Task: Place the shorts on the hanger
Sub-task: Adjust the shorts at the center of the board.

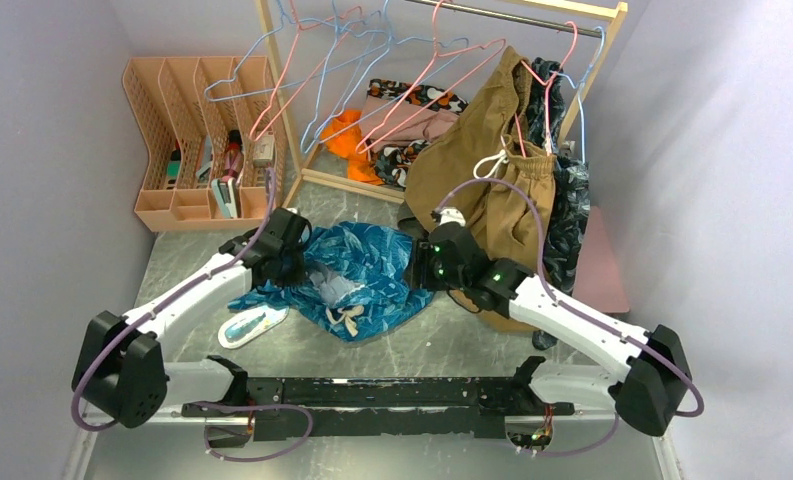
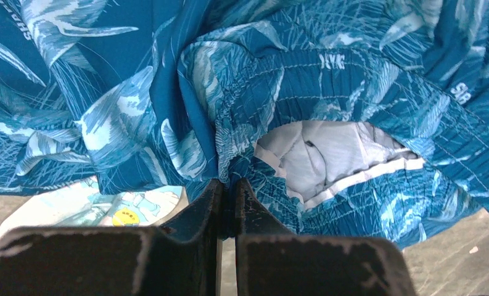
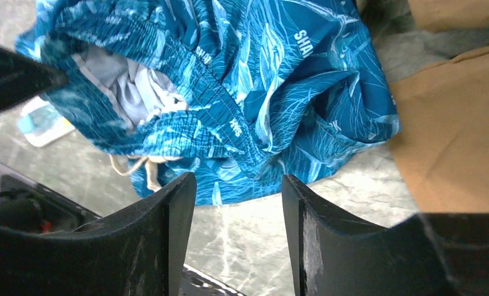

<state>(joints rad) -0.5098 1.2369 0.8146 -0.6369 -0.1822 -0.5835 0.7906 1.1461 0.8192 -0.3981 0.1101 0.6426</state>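
Shorts (image 1: 367,270) in teal leaf print lie crumpled on the grey marbled table (image 1: 452,345), waistband (image 2: 328,80) gaping (pale lining (image 2: 328,154) and cream drawstring (image 1: 350,318) showing). At their left edge, the left gripper (image 2: 229,185) is pinched tight on a fold of the fabric. At their right edge, the right gripper (image 3: 238,185) stands with fingers apart, only tabletop between them. Tan shorts (image 1: 492,185) hang just beyond it.
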